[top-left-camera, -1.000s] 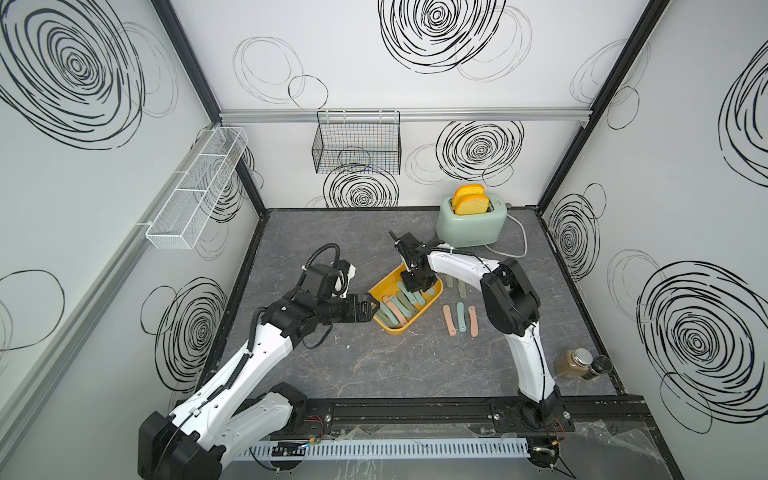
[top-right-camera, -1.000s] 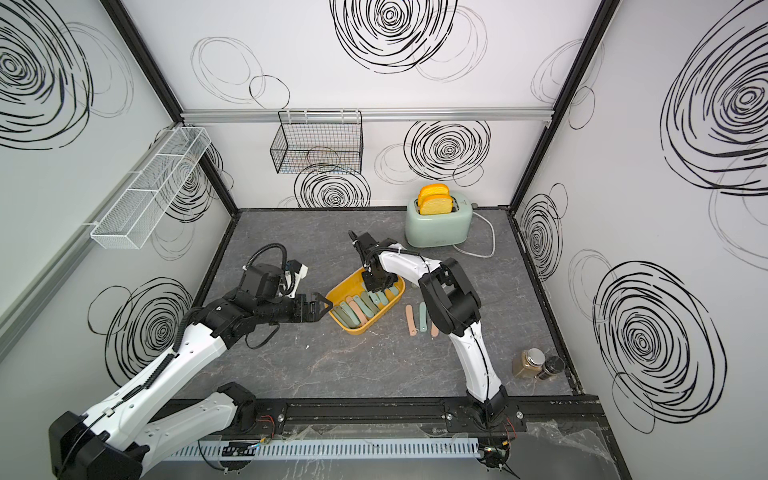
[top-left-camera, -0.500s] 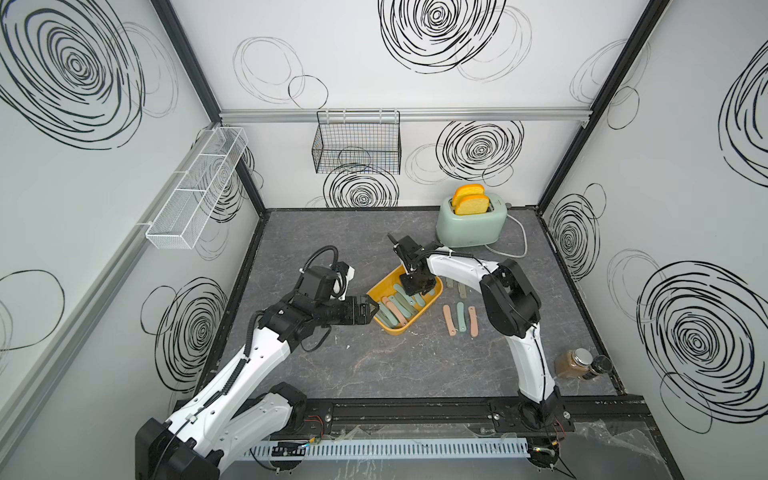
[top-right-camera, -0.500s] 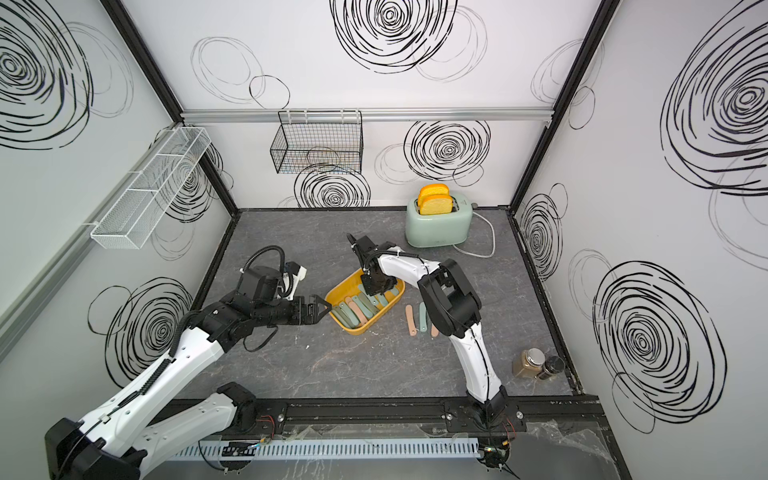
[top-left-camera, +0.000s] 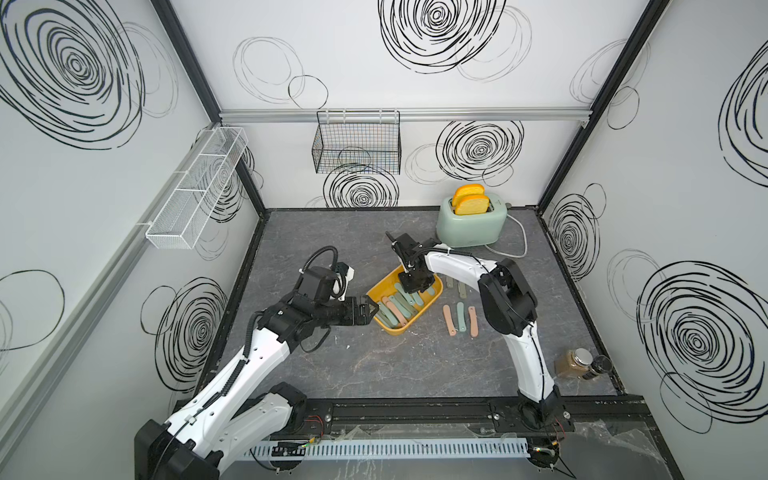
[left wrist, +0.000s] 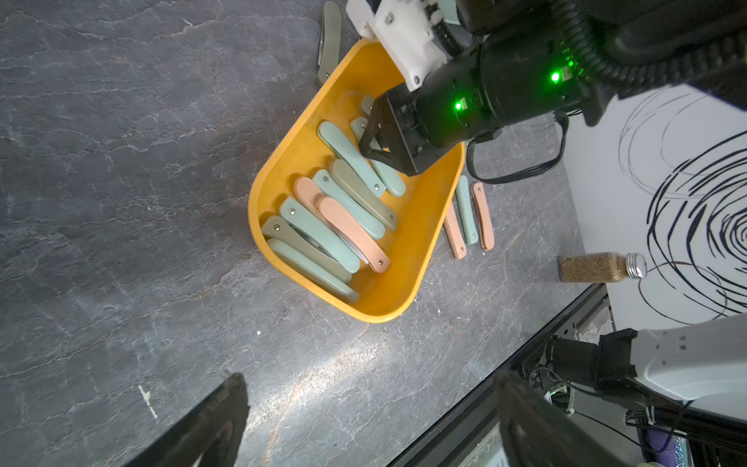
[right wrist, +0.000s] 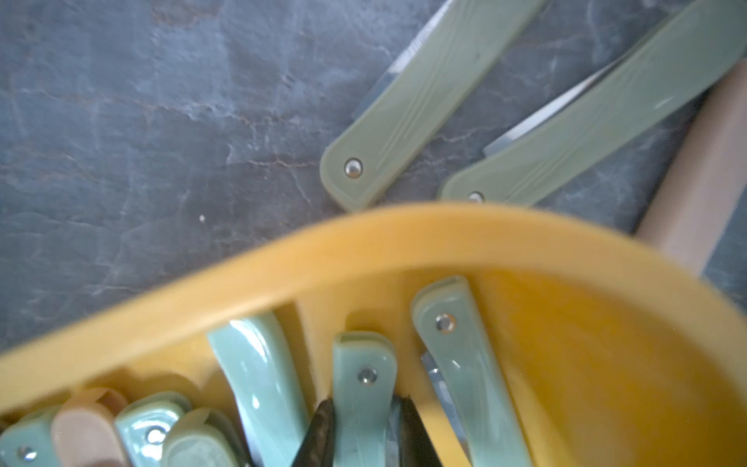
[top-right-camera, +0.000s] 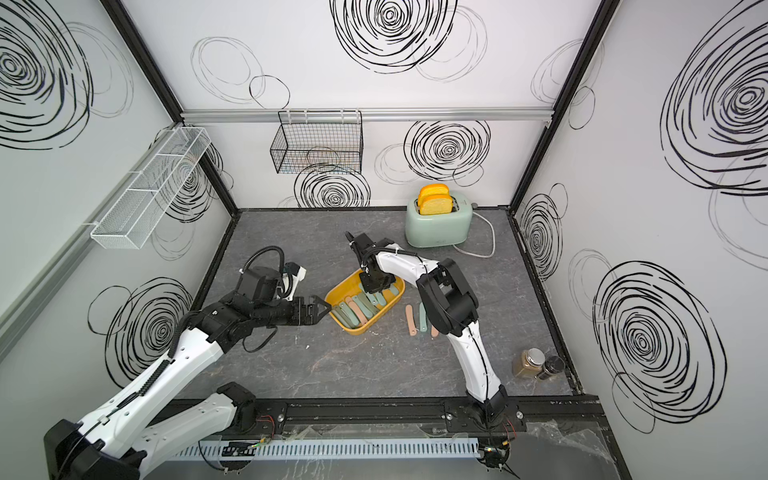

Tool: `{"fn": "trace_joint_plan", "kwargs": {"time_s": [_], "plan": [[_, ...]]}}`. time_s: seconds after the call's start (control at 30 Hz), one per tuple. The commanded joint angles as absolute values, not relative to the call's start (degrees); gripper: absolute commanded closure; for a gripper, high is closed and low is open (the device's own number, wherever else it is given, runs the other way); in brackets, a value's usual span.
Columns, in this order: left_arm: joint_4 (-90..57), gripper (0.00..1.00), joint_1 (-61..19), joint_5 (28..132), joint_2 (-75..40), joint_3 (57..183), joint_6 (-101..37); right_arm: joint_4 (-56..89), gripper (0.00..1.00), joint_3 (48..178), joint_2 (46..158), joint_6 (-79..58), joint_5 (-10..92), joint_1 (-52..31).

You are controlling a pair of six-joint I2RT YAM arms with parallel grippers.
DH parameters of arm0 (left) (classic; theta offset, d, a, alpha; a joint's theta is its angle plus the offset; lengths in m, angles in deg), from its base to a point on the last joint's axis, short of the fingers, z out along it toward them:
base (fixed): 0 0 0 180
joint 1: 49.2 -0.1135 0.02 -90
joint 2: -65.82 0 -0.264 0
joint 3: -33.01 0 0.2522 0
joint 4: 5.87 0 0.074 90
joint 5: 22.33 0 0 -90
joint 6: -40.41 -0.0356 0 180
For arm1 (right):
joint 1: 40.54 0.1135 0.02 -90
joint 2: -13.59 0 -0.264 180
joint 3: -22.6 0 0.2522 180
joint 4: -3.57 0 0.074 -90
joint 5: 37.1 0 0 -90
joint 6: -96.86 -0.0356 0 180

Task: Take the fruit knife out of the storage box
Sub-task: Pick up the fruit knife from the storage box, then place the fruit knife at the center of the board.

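The mustard-yellow storage box (top-left-camera: 383, 286) (top-right-camera: 337, 293) sits mid-table with several folded fruit knives in it, teal, olive and pink. My right gripper (top-left-camera: 411, 284) (top-right-camera: 374, 286) reaches down into its far end. In the right wrist view the gripper (right wrist: 366, 404) is shut on a pale teal fruit knife (right wrist: 364, 376), a dark finger pressed against each side of the handle. My left gripper (top-left-camera: 374, 309) (top-right-camera: 326, 307) hovers open at the box's left rim, holding nothing; in the left wrist view (left wrist: 370, 378) only bare table lies between its fingers.
Five more knives lie on the table right of the box, three (top-left-camera: 459, 318) nearer and two olive ones (right wrist: 412, 109) farther back. A mint toaster (top-left-camera: 471, 226) with toast stands behind, two jars (top-left-camera: 575, 363) at the front right, a black wire basket (top-left-camera: 357, 147) and a white mesh rack (top-left-camera: 195, 191) on the walls.
My right gripper has sunk a little lower into the box and closed in on the teal knife. The left gripper has edged slightly toward the front.
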State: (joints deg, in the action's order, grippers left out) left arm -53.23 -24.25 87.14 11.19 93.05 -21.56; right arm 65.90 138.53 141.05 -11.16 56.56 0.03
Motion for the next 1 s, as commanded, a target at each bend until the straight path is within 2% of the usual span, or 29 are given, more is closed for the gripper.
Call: {"fn": "trace_joint_plan", "kwargs": {"time_s": [0.0, 0.17, 0.47, 0.7, 0.97], "plan": [[-52.8, 0.02, -24.8, 87.8, 11.3, 94.9, -22.2, 71.0, 0.80, 144.1, 141.5, -11.4, 57.2, -0.5], [-52.0, 0.02, -24.5, 88.3, 10.5, 95.4, -21.7, 72.9, 0.80, 148.0, 141.4, -11.2, 57.3, -1.0], [-51.3, 0.02, -23.3, 88.7, 9.3, 96.4, -21.5, 73.6, 0.79, 147.6, 140.0, -12.0, 56.0, -1.7], [-47.5, 0.02, -19.6, 88.5, 6.9, 96.8, -19.6, 72.6, 0.79, 142.3, 133.4, -13.9, 54.5, -3.2], [-42.4, 0.02, -11.7, 86.5, -0.3, 100.4, -17.8, 71.1, 0.79, 133.3, 123.3, -15.2, 53.4, -8.2]]}}
